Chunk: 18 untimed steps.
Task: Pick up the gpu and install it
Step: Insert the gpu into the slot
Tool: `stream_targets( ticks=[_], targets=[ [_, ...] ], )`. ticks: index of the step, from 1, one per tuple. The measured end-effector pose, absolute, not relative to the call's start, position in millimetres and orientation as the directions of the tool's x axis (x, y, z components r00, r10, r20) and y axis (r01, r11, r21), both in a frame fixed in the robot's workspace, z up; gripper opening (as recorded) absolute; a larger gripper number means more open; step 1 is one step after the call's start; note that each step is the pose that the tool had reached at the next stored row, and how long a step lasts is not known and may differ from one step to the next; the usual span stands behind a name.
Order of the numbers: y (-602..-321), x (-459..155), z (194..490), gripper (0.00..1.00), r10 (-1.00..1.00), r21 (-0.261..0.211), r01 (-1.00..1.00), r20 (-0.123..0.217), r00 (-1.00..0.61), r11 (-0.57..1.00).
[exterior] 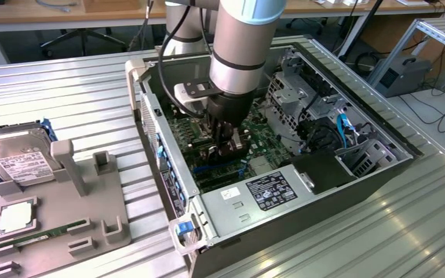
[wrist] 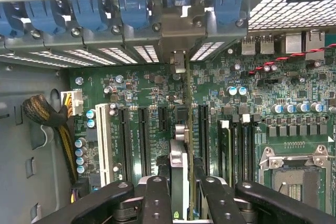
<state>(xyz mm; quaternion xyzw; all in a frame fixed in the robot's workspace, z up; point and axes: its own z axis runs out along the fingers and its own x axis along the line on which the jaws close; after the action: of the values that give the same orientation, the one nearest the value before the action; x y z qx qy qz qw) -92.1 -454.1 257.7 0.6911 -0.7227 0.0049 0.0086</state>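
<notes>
The gpu (wrist: 187,129) stands on edge between my fingers, a thin dark card running across the motherboard (wrist: 252,108) toward the case's rear wall. Its silver end bracket (wrist: 181,27) sits at the row of rear slot openings, between the blue latches (wrist: 131,9). My gripper (wrist: 186,205) is shut on the card's near end, one black finger (wrist: 157,198) on each face. In the exterior view the gripper (exterior: 226,149) reaches straight down inside the open PC case (exterior: 284,200), low over the board, with the gpu (exterior: 238,140) in it. Whether the card's edge is in a slot I cannot tell.
Long expansion slots (wrist: 143,140) lie beside the card, and RAM slots (wrist: 236,145) and a CPU socket (wrist: 294,177) on its other side. A cable bundle (wrist: 47,116) hangs by the case wall. At the exterior view's left, a grey holder (exterior: 60,214) carries a hard drive (exterior: 18,159) and a RAM stick (exterior: 33,237).
</notes>
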Motion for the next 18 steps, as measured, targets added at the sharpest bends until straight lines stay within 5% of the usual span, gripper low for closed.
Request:
stream_targets(
  ticks=[18],
  targets=[
    [-454.1,-92.1,260.1,0.27,-0.999,0.005,-0.999,0.019,-0.044,0.044]
  ],
)
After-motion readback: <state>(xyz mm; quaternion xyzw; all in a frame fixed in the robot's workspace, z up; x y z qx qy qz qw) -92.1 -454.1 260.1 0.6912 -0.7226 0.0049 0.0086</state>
